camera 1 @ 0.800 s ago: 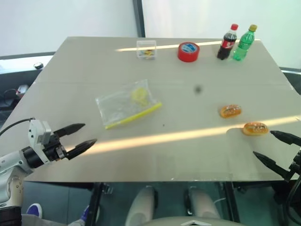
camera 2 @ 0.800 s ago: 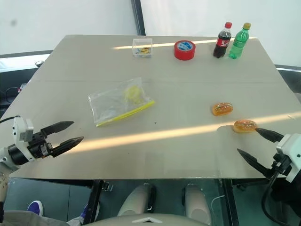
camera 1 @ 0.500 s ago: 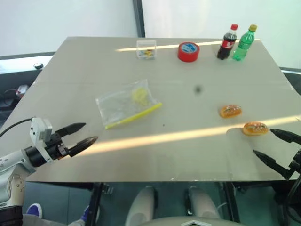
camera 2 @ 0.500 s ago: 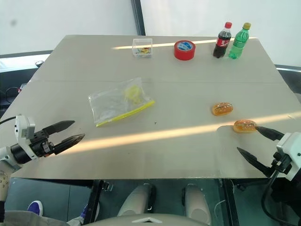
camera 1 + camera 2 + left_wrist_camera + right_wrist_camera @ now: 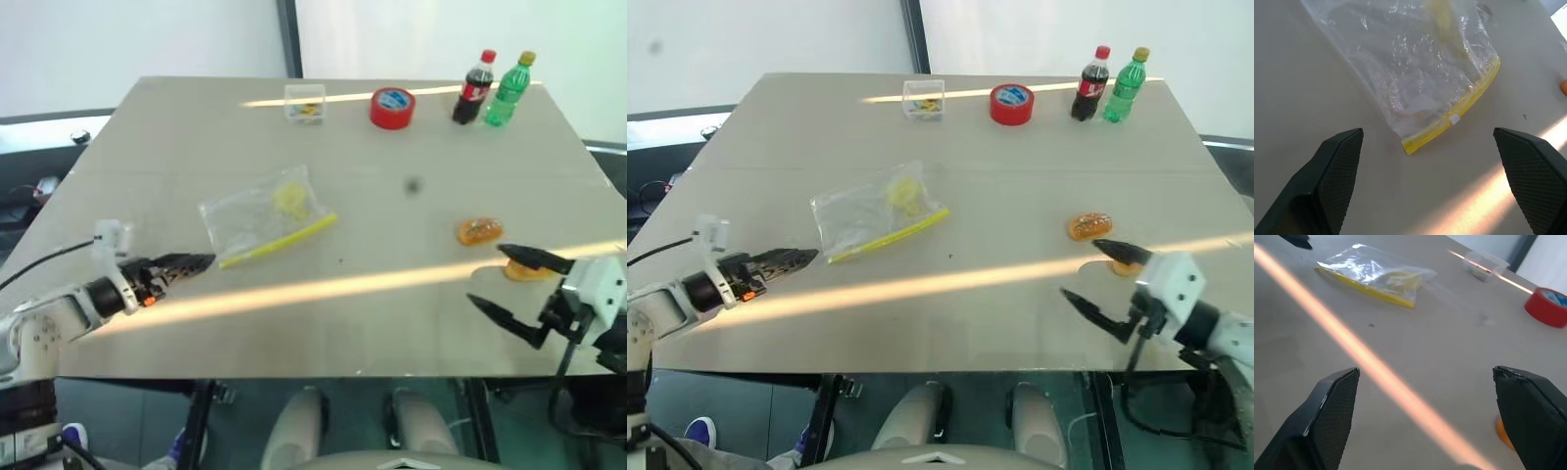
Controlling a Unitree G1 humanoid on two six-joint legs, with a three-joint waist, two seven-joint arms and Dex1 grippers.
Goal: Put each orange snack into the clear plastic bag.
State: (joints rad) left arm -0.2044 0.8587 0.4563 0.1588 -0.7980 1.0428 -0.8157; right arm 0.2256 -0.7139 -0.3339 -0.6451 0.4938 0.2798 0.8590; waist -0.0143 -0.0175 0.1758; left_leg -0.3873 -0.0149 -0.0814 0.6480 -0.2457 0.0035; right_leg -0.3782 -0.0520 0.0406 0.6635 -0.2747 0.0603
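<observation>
Head views: the grey table (image 5: 323, 323) carries the clear plastic bag (image 5: 263, 217) left of its middle, flat, with its yellow seal strip (image 5: 279, 241) on the side toward the near edge and a pale yellow item (image 5: 291, 199) inside. The two orange snacks lie toward the right edge: one orange snack (image 5: 479, 231) sits clear, the other snack (image 5: 530, 271) is just nearer the near edge and partly covered by the upper finger of the right gripper (image 5: 517, 285), whose fingers stand wide apart with nothing between them. The left gripper (image 5: 192, 263) is low over the table near the left edge, its tips just beside the bag's near-left corner; its jaws are spread and empty.

Along the far edge stand a small clear box (image 5: 305, 102), a red tape roll (image 5: 393, 108) with a blue label whose writing cannot be read, a dark cola bottle (image 5: 475, 88) with a red label, and a green bottle (image 5: 509, 89) with a yellow cap at the far right corner; no brand text is legible.

Left wrist view: two black fingers (image 5: 1334, 171) splayed wide, the bag's seal corner between them on the table.

Right wrist view: fingers (image 5: 1332, 416) likewise wide, and an orange sliver of snack by one finger.
</observation>
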